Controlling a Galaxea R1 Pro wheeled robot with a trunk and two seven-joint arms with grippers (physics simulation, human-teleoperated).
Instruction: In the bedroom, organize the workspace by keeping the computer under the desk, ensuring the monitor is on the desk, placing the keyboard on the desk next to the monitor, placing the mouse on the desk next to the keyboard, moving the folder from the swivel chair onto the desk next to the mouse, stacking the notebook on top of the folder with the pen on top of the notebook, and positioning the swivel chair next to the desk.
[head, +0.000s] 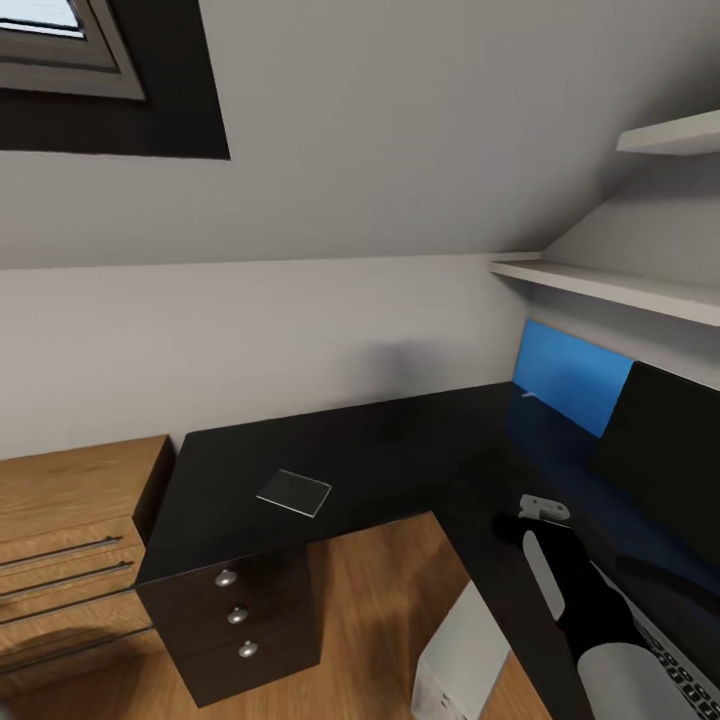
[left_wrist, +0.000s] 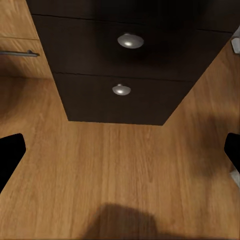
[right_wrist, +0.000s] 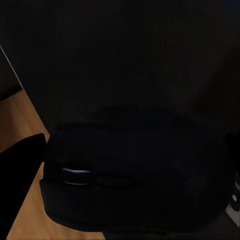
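The right arm (head: 590, 610) reaches forward over the tabletop (head: 400, 440), its white and black forearm rising from low in the head view to a pale wrist piece, with the right gripper (head: 512, 527) dark at its tip, low over the tabletop's surface. It grips a black computer mouse. In the left wrist view, the left gripper (left_wrist: 120, 155) hangs above the wooden floor, its black fingers (left_wrist: 11, 152) spread wide apart.

desk (head: 400, 450) glossy black, silver knobs (head: 227, 577); monitor screen bright blue upper right; notebook (head: 294, 491) grey; floor (left_wrist: 120, 170) wood-grain brown.
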